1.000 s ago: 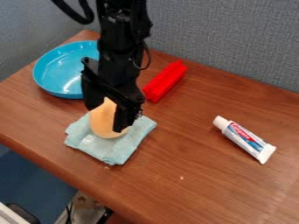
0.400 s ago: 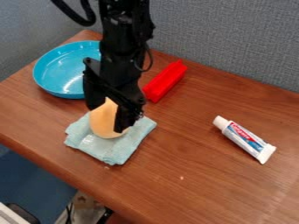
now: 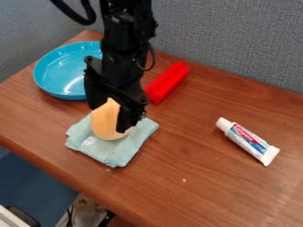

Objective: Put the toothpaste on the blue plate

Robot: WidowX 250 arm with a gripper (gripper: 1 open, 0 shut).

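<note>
The toothpaste, a small white tube with red and blue print, lies flat on the wooden table at the right, cap toward the back left. The blue plate sits at the back left with nothing on it. My gripper hangs from the black arm between the two, far to the left of the toothpaste. It is open, its fingers low on either side of a tan-orange rounded object that rests on a cloth.
A pale teal folded cloth lies under the orange object near the table's front left. A red rectangular block lies just behind and right of the gripper. The table's front edge runs diagonally below the cloth.
</note>
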